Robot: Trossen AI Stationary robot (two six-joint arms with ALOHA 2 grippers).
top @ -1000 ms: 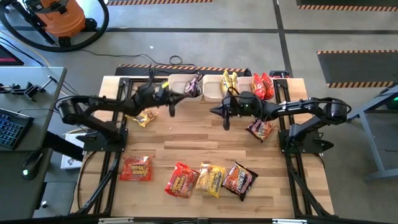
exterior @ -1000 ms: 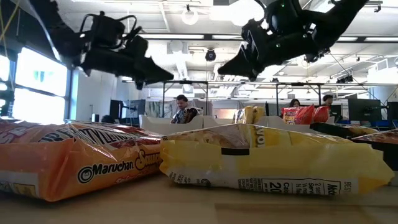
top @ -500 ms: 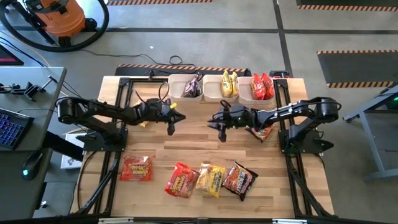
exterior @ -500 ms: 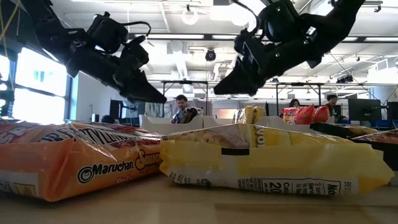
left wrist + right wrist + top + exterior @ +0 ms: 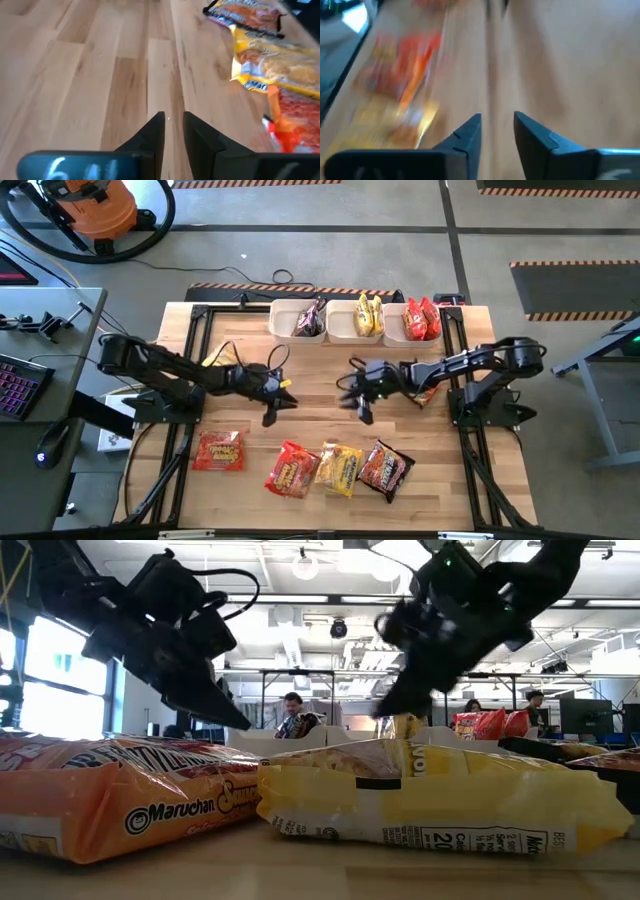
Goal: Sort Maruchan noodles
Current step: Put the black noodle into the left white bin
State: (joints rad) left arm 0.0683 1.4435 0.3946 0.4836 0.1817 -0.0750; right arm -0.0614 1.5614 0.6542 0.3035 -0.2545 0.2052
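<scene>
Four Maruchan packets lie flat in a row near the table's near edge: a red one (image 5: 218,450), a second red one (image 5: 290,470), a yellow one (image 5: 338,468) and a brown one (image 5: 385,468). Another packet (image 5: 425,390) lies under the right arm, and a yellow one (image 5: 214,360) under the left arm. My left gripper (image 5: 270,416) (image 5: 173,117) hangs open by a narrow gap above bare wood, fingers slanting down. My right gripper (image 5: 362,414) (image 5: 496,117) is open too, above bare wood, just beyond the row of packets. Neither holds anything.
Three white bins stand along the far edge, holding dark packets (image 5: 305,320), yellow packets (image 5: 367,316) and red packets (image 5: 421,320). Bare wood lies between the two grippers (image 5: 316,405). In the low view a red packet (image 5: 120,795) and a yellow one (image 5: 430,795) fill the foreground; people sit in the room behind.
Both grippers have come away from the bins toward the table's near edge and gone down, their fingers tipping further downward. The left one started close to the bins and travelled farther. No packet has moved.
</scene>
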